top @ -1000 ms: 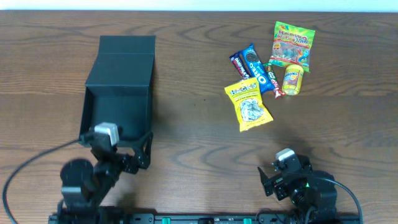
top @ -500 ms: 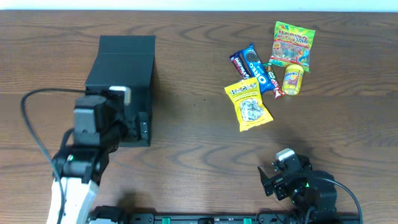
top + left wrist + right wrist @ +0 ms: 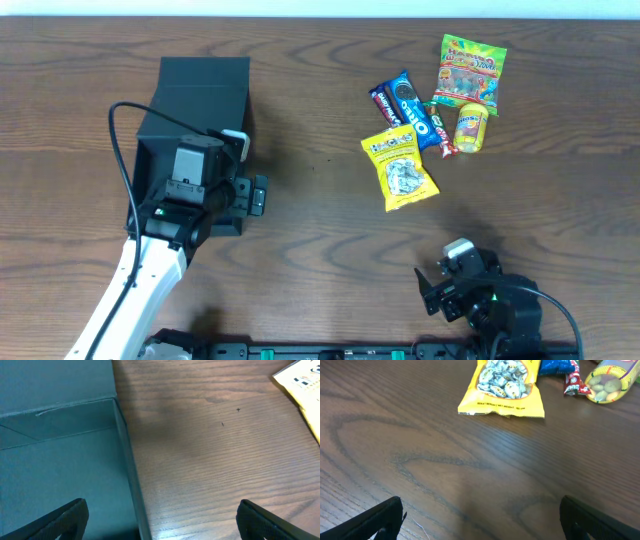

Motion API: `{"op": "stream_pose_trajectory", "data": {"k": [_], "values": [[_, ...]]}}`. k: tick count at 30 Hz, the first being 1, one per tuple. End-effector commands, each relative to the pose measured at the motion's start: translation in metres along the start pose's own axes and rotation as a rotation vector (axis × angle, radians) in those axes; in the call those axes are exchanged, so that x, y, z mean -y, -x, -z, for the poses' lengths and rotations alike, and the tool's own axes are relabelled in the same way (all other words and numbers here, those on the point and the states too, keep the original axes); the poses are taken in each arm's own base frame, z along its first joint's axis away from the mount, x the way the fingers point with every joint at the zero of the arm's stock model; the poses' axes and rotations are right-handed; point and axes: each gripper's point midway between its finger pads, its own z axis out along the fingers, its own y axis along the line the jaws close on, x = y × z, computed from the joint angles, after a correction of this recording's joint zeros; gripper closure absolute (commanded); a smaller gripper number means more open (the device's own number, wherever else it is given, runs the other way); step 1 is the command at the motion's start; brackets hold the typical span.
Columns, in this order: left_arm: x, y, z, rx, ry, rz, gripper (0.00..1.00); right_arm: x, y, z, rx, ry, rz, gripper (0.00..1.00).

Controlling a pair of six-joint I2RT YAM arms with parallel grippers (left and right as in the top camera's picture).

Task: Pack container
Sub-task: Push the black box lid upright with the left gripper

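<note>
The container (image 3: 195,110) is a matte black square box at the left, open, with its flap lid lying back toward the far side. My left gripper (image 3: 247,192) is open and empty, low over the box's right wall. In the left wrist view (image 3: 162,525) one finger is over the teal-dark interior (image 3: 60,470) and the other over the bare wood. My right gripper (image 3: 440,290) is open and empty near the front edge, right of centre. It also shows in the right wrist view (image 3: 482,520), with nothing between the fingers.
Snacks lie in a group at the back right: a yellow packet (image 3: 399,168) (image 3: 502,385) (image 3: 302,385), a blue Oreo packet (image 3: 410,108), a dark bar (image 3: 385,103), a green gummy bag (image 3: 470,68) and a small yellow pack (image 3: 470,127) (image 3: 607,380).
My left arm has swung from the front edge up and rightward to the box's right wall. The right arm, box and snacks have not moved.
</note>
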Motion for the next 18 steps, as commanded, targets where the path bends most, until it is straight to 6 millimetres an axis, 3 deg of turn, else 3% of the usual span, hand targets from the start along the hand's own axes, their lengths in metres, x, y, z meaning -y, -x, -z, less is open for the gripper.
{"op": "stream_pose_trajectory", "data": {"k": [1, 9, 16, 18], "values": [[-0.004, 0.0, -0.008, -0.024, 0.022, -0.014, 0.04, 0.001, 0.0, 0.0, 0.003, -0.005, 0.011, 0.01], [-0.009, -0.029, -0.047, -0.18, 0.028, 0.002, 0.04, 0.001, 0.0, 0.0, 0.003, -0.005, 0.011, 0.01], [-0.011, -0.043, -0.069, -0.245, 0.033, 0.033, 0.01, 0.001, 0.0, 0.0, 0.003, -0.005, 0.011, 0.01], [-0.011, -0.044, -0.071, -0.249, 0.035, 0.056, 0.17, 0.001, 0.0, 0.0, 0.003, -0.005, 0.011, 0.01]]}}
